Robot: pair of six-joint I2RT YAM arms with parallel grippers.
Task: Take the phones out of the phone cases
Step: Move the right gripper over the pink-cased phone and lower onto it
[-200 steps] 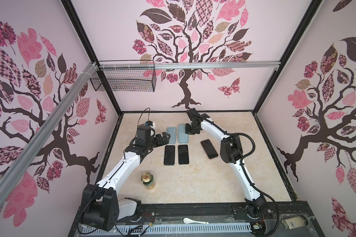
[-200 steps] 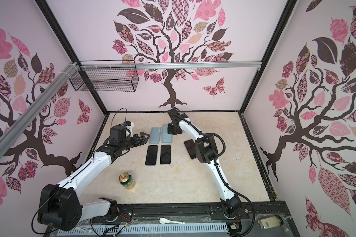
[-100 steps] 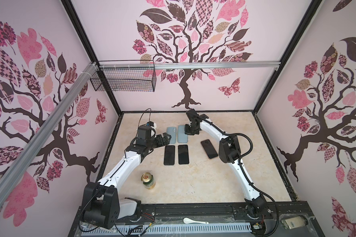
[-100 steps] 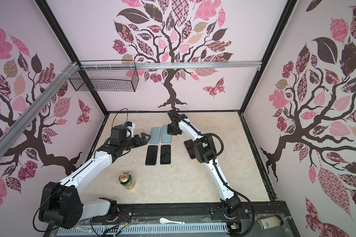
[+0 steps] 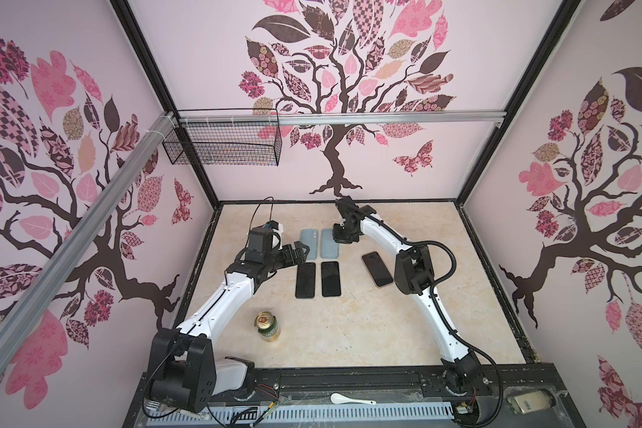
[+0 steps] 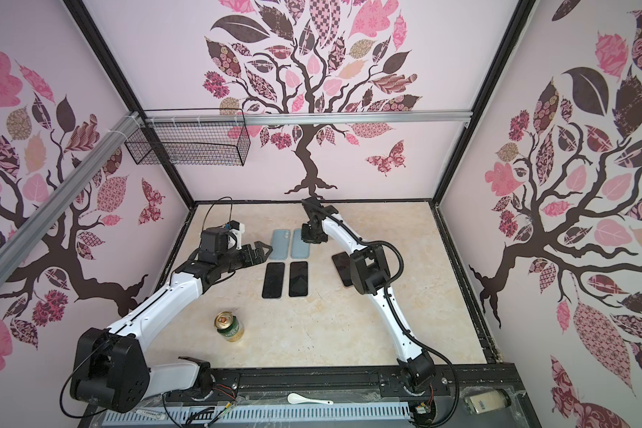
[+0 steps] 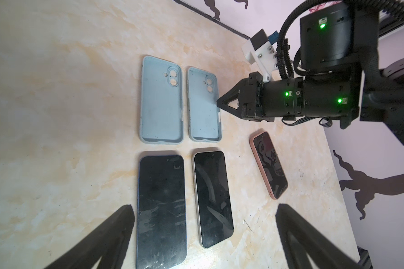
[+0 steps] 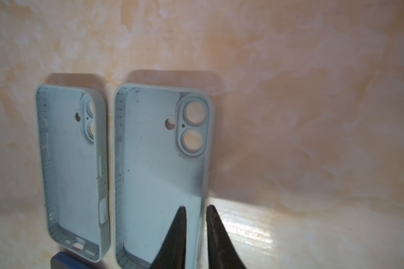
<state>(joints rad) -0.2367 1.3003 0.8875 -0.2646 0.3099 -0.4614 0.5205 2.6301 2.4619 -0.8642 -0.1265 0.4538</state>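
**A:** What do the top views give?

**B:** On the glossy, marbled table (image 5: 404, 333) the pink-cased phone (image 5: 377, 269) lies flat and screen up. It is right of two bare black phones (image 5: 305, 280) and apart from both grippers. The left gripper (image 5: 297, 254) hovers beside those slabs with its fingers spread wide. In both top views the right gripper (image 6: 308, 239) sits at the right blue case (image 6: 300, 248), and its fingers are hidden there.

**A:** And the left wrist?

**B:** The right blue case (image 7: 204, 109) and left blue case (image 7: 161, 100) are matte with rounded corners. Both lie empty, hollow side up, each with twin round lens holes. The pink-cased phone (image 7: 268, 165) has a smooth rim and reflective glass.

**A:** The right wrist?

**B:** Black tapered fingers (image 8: 177, 233) stand slightly apart, straddling the right blue case (image 8: 159, 174) at its thin side wall. A sliver of gap shows on the wall's inner side.
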